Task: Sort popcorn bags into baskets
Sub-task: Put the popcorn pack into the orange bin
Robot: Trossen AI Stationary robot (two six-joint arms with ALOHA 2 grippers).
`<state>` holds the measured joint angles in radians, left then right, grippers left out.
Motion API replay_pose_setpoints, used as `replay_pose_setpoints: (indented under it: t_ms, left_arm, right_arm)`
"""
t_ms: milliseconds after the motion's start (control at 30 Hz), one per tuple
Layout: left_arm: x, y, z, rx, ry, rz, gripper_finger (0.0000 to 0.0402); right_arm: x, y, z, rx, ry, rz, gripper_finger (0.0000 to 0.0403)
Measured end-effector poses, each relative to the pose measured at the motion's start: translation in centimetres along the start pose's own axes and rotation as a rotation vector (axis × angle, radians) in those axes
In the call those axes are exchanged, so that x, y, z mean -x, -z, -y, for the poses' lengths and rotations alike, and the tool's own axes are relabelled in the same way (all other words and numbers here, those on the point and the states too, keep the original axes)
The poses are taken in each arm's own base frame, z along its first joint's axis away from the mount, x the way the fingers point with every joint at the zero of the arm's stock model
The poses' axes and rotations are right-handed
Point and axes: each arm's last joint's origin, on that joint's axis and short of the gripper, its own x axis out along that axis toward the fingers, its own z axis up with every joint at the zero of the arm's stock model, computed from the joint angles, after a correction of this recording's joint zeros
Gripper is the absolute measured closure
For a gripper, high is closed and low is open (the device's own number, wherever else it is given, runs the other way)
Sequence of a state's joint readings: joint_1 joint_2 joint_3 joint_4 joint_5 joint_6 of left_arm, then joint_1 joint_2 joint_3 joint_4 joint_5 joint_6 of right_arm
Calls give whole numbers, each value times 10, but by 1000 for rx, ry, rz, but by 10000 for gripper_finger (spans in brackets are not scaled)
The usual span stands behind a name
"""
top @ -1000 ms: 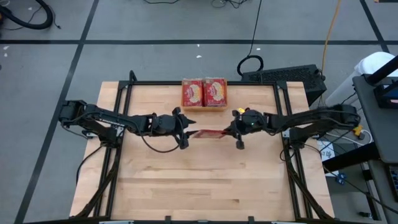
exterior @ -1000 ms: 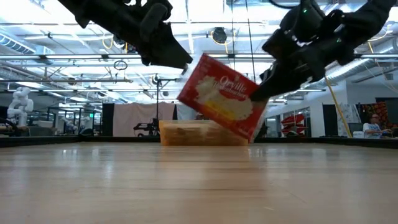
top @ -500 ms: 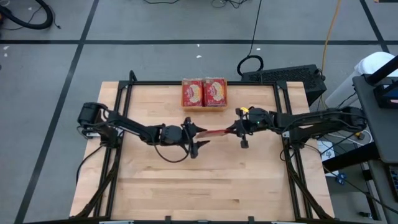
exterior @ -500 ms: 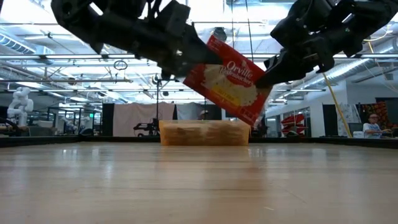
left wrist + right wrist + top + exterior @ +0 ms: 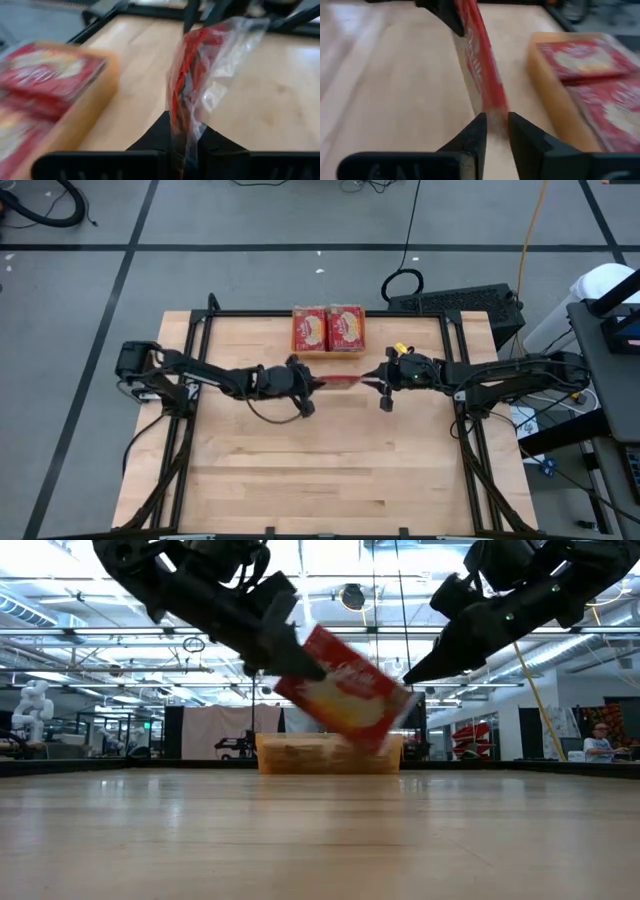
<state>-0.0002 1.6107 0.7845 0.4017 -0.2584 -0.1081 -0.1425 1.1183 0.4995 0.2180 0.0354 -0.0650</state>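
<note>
One red popcorn bag (image 5: 340, 380) in clear wrap hangs in the air between my two grippers, just in front of the orange basket (image 5: 328, 353). In the low view the bag (image 5: 345, 690) is tilted, its left end higher. My left gripper (image 5: 305, 383) is shut on its left end. My right gripper (image 5: 375, 378) is at its right end, with the bag's edge in the narrow gap between the fingers. Two more red bags (image 5: 310, 330) lie flat, side by side, in the basket. My left gripper pinches the bag's left end (image 5: 186, 131) between its two fingers. It comes level from the table's left. The bag stands on edge, lifted clear of the table. My right gripper has the bag's right edge (image 5: 495, 114) between its fingertips and comes level from the table's right. The low view shows its fingertips at the bag's upper right corner (image 5: 404, 692).
The basket stands at the middle of the table's far edge; its wall also shows in the left wrist view (image 5: 95, 95) and the right wrist view (image 5: 545, 75). A black frame (image 5: 200, 320) runs around the bare wooden tabletop (image 5: 320, 470).
My left gripper has closed in on the bag's left end and taken hold. Both grippers have then carried the bag toward the table's far edge, nearer the basket. The bag has stayed tilted and clear of the table, and has risen a little at its right end.
</note>
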Motion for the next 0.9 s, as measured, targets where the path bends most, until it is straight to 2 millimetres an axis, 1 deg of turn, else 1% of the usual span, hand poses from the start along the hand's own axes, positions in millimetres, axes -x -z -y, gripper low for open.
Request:
replay_pose_setpoints:
  t_ms: [100,200,267,333,467,533,633,733,800,900]
  left_arm:
    - [17,-7,-14,-4,-47,-73,354]
    - [39,-19,-27,-13,-94,-88,361]
    - [54,-28,-35,-14,-130,-73,375]
    - [66,-38,-42,-1,-156,-19,384]
    - [83,-53,-48,31,-158,171,383]
    - [88,-51,-50,44,-160,244,375]
    - [94,-53,-55,99,-212,438,372]
    - [105,-56,-59,157,-208,684,381]
    - [108,-57,-59,160,-163,800,384]
    - [110,-57,-57,156,-95,866,384]
  right_arm:
    - [0,0,3,-57,109,-4,315]
    - [-1,-2,6,-84,181,21,300]
    - [-4,-7,5,-88,169,80,293]
    - [-9,-13,2,-92,115,166,288]
    - [-27,-19,-4,-125,66,309,288]
    - [-38,-19,-8,-148,25,380,288]
    - [-55,-14,-14,-202,-56,473,288]
    - [-72,-17,-17,-280,-115,554,288]
    - [-84,-25,-18,-323,-169,592,288]
    - [-102,-40,-19,-333,-235,605,288]
